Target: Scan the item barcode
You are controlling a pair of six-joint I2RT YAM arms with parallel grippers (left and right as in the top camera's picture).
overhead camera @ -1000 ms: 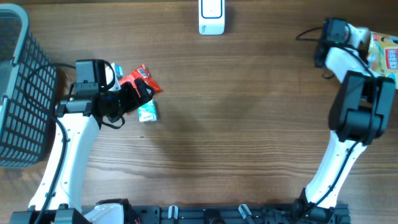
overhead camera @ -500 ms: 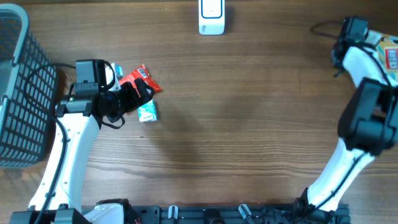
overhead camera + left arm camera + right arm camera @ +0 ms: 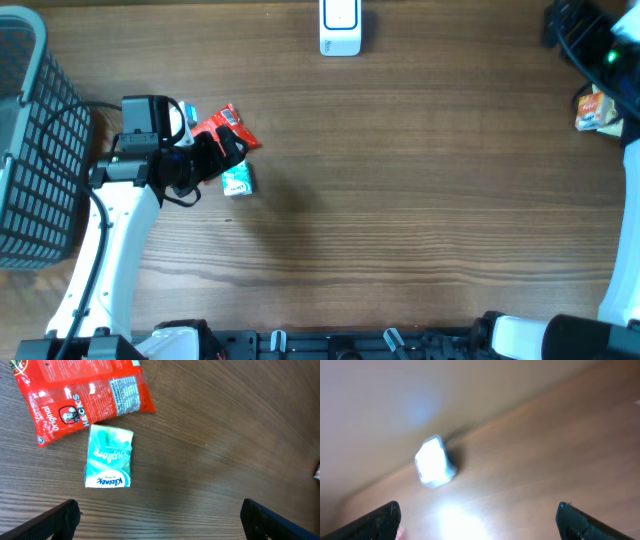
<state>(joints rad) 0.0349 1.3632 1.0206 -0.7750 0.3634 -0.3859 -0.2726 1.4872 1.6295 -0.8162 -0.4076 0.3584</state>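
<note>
The left end effector point(image 3: 159, 521) hangs with its fingers spread wide, nothing between them. Just ahead of it on the table point(image 3: 235, 435) lies a green tissue pack point(image 3: 109, 456), flat and face up. Beyond that is a red snack bag point(image 3: 80, 397), whose lower edge touches the pack. A grey basket point(image 3: 30, 150) stands to the left of that arm.

The right end effector point(image 3: 480, 520) is also wide and holds nothing. Its camera is blurred and shows only a white scanner point(image 3: 435, 462) well ahead of it. A yellow packet point(image 3: 597, 108) lies on the table near this end effector, on its base side, and is not gripped.
</note>
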